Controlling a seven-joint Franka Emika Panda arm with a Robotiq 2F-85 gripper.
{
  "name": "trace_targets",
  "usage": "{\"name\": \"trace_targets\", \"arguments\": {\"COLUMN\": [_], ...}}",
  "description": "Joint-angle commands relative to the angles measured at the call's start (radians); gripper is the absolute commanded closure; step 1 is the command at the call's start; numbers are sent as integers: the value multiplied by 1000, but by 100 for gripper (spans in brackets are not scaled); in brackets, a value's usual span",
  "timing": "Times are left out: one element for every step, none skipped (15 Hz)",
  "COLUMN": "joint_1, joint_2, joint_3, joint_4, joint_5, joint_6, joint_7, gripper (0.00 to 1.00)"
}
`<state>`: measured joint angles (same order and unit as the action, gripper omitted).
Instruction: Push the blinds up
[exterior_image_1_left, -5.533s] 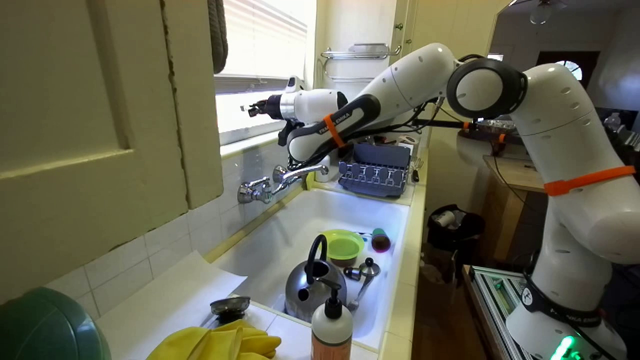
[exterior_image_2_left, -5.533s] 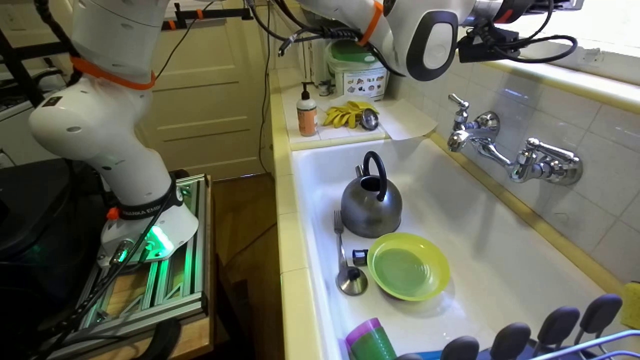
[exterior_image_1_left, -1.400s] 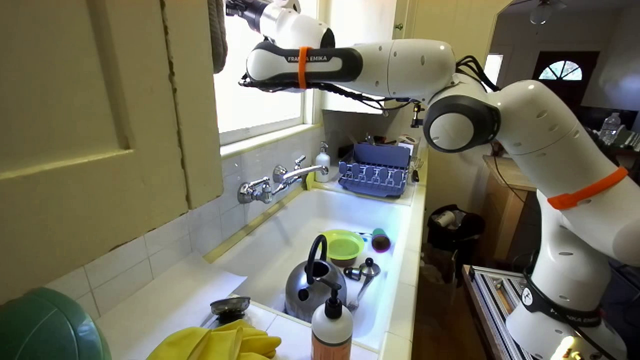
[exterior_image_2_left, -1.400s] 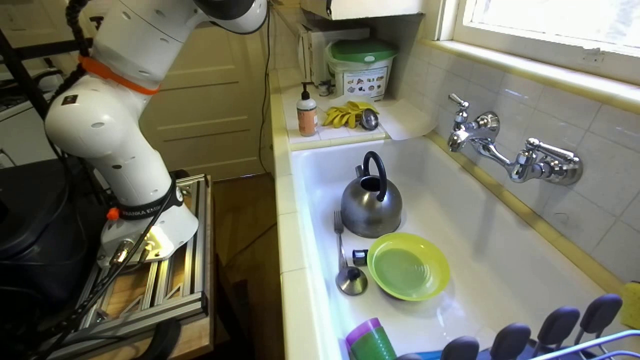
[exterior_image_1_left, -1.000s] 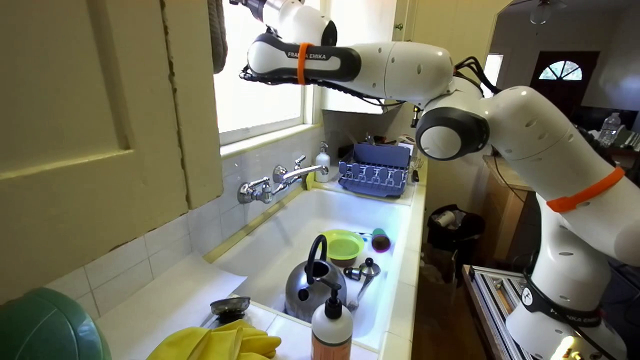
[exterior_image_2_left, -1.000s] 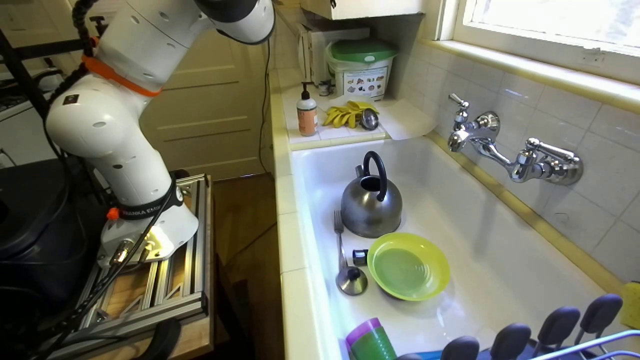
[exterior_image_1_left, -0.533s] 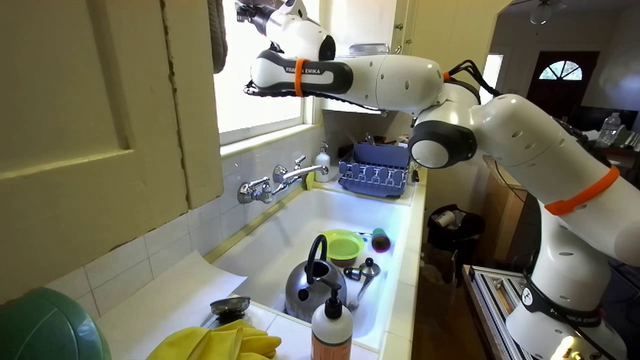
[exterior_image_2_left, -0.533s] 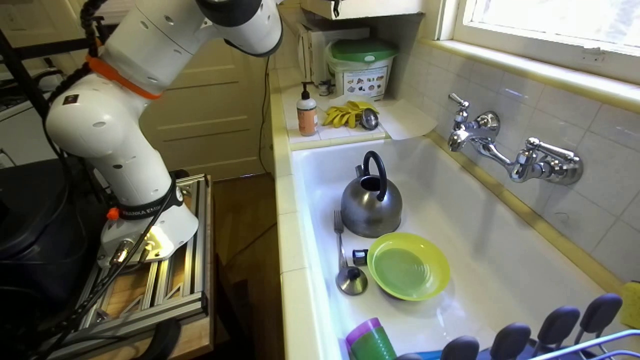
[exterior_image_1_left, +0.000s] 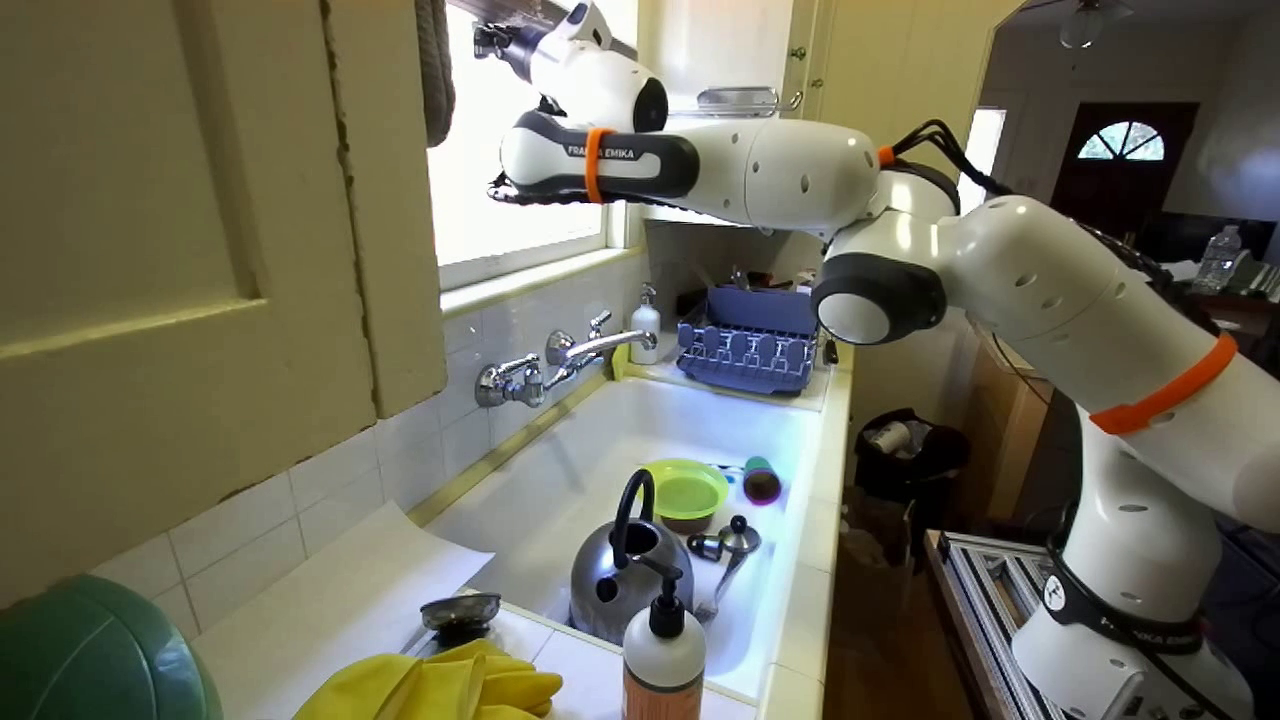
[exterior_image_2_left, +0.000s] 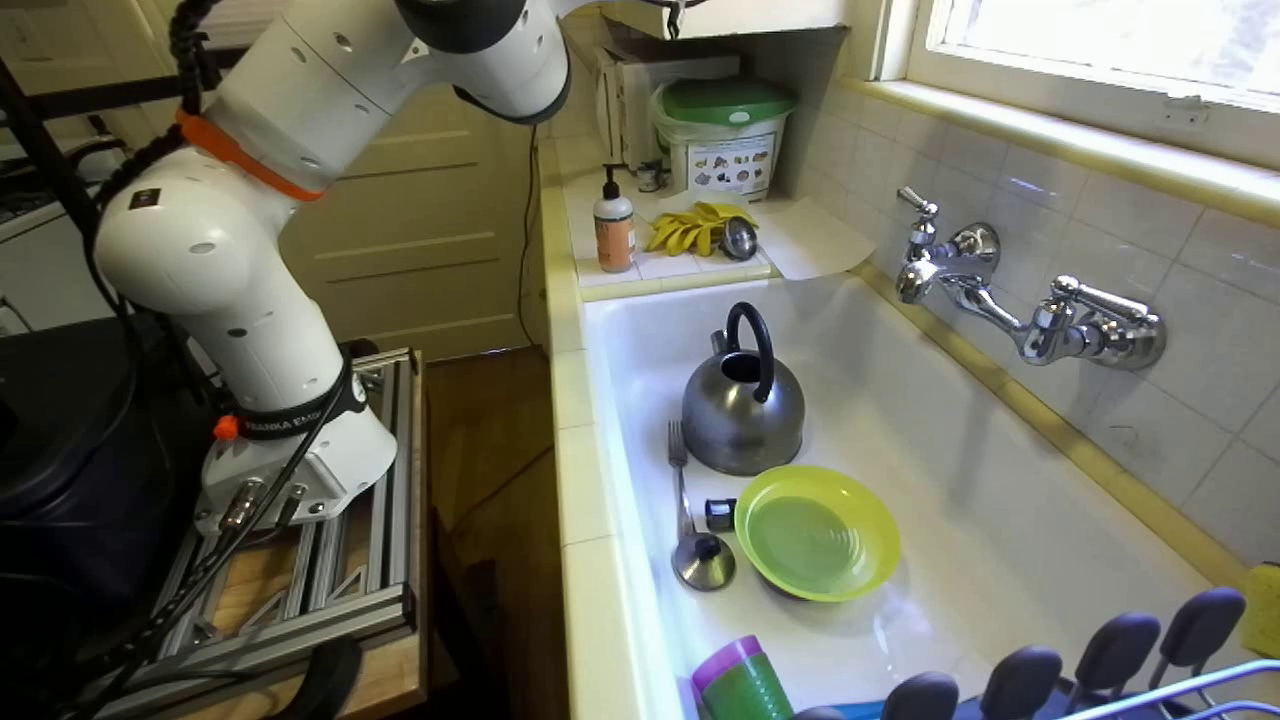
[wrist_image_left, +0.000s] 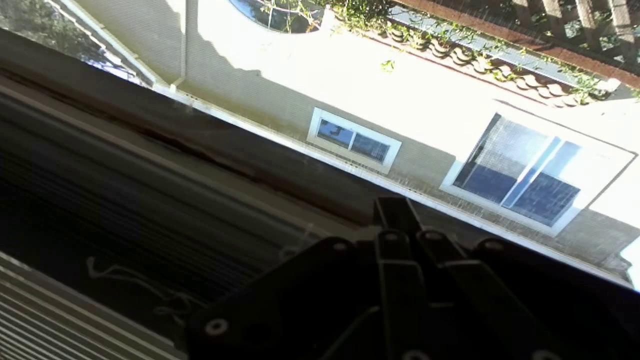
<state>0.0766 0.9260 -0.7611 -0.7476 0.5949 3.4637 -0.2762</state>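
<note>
End effector (wrist_image_left: 396, 215) jaws together, nothing visibly held, overlapping btm edge of slatted window blind (wrist_image_left: 150, 215) in wrist view; blind's bunched high on window (exterior_image_1_left: 540, 225), contact unclear. Prob late in lift: push straight up, slow, w/ edge lvl so it doesn't slip.

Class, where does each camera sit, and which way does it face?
An exterior view sits by yellow gloves, facing the dish rack; arm and gripper show.
An exterior view sits by that rack, facing a green-lidded bin; base and arm show.
Wrist view: on the wrist, facing blinds and a building outside; fingers show.
Both exterior views share sink, kettle, faucet.
</note>
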Motion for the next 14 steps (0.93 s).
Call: {"name": "trace_targets", "arguments": {"joint_1": [63,86,107,134,160,192,228,269,307,351,401,457,518,582], "joint_2": [-29,-42,-54,-70,-83,-102,-118,-135,-146,-160,-170,-180,-185,-190], "joint_3": [-48,-59,-73,-88,-107,-129,-158,-195,-226,-266,-309,-363,-425,-491], "joint_4": [-92,-131,-168,-213,-253,-302,-351,-401,-444,-491,-537,-585,-633,-682], "joint_5": [62,72,78,84,94,103,113,130,139,140,145,143,135,118], "joint_6": [-60,-78,-98,-118,-136,-156,-175,-216,-245,-283,-319,-361,-407,-454], "joint_7": [-23,-28,-31,-34,-29,-27,-22,-21,-19,-17,-9,3,19,39], "gripper": [100,100,100,100,100,100,100,100,100,100,100,97,86,71]}}
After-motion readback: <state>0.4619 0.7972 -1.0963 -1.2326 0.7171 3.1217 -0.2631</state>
